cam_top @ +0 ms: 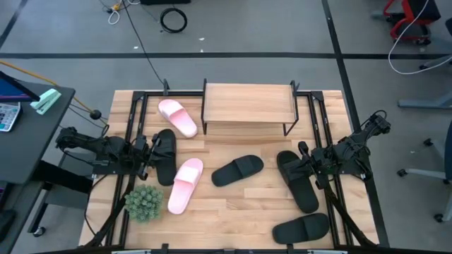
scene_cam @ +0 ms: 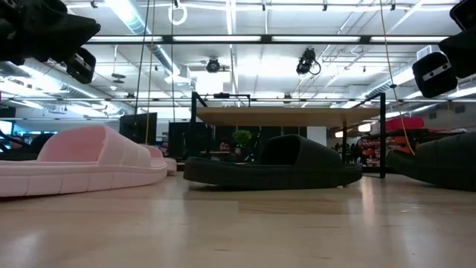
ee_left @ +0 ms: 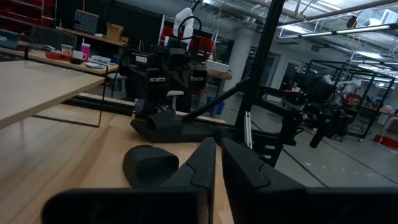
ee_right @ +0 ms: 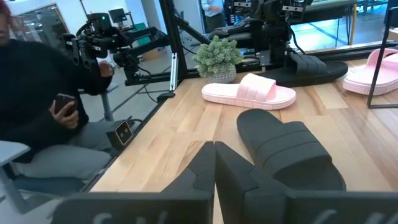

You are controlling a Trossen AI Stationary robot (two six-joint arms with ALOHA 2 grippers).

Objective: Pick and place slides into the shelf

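Six slides lie on the slatted tabletop (cam_top: 233,212), none on the shelf (cam_top: 247,104). From the left: the left gripper (cam_top: 145,156), fingers pressed together, sits beside a black slide (cam_top: 165,155). Two pink slides (cam_top: 176,117) (cam_top: 185,185) follow, then a black slide (cam_top: 237,170) at centre. The right gripper (cam_top: 311,168), fingers pressed together, hovers by another black slide (cam_top: 296,180). The last black slide (cam_top: 301,227) lies nearest the front edge.
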